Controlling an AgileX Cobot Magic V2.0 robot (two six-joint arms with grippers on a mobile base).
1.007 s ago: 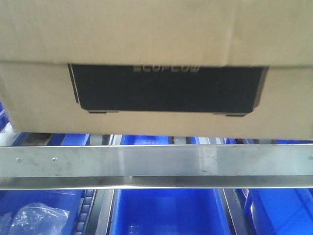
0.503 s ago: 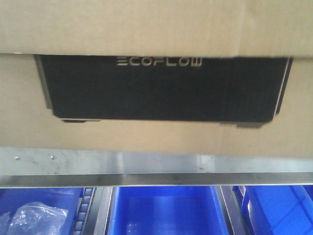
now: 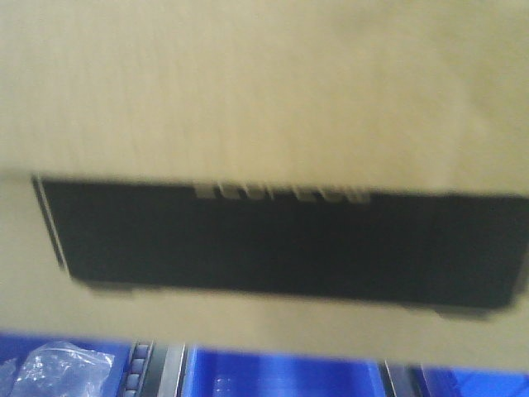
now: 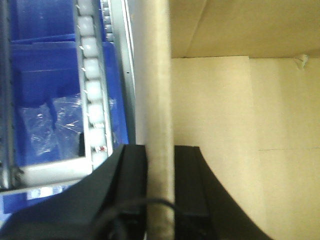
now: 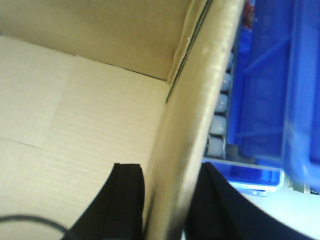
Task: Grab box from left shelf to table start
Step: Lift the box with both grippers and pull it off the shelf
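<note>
Left wrist-mounted view: left fingers [image 4: 189, 180] clamp the box [image 4: 159, 90] wall; right fingers [image 5: 126, 197] apparently pinch another wall.

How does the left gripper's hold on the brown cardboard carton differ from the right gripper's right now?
The left gripper straddles a wall of the brown corrugated cardboard carton that stands straight in its wrist view; for the right gripper the wall leans. The blue plastic bins lie left of the left gripper's wall, right of the right gripper's. Both clamp a wall, one finger inside, one outside.
</note>
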